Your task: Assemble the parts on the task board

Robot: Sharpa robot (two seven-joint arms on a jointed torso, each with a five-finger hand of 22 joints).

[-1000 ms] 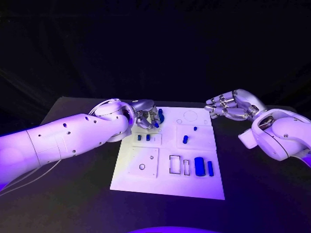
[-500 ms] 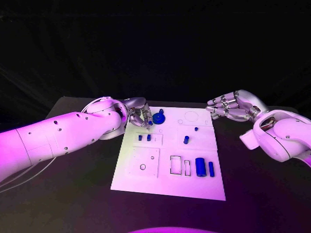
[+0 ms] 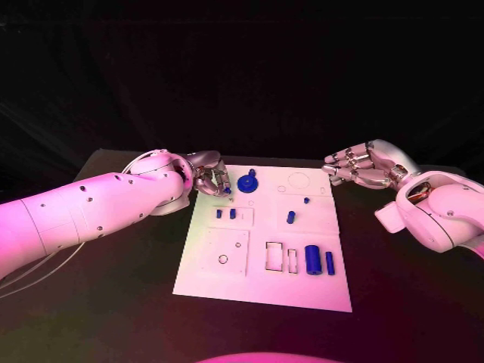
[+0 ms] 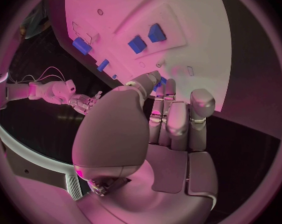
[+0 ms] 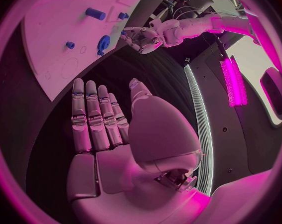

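Left hand [image 3: 212, 180]: I see fingers curled around a small blue part, at the task board's [image 3: 266, 283] far-left corner, just beside the round blue part [image 3: 247, 183].
Right hand [image 5: 110, 134]: my wrist camera shows fingers straight, empty, off the board's right edge.

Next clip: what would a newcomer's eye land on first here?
First, the white task board in the middle of the black table, dotted with small blue parts, the boldest being a round blue part near its far left corner. Next, the two silver hands flanking the board's far end: the left hand beside that round part, the right hand off the far right corner, holding nothing.
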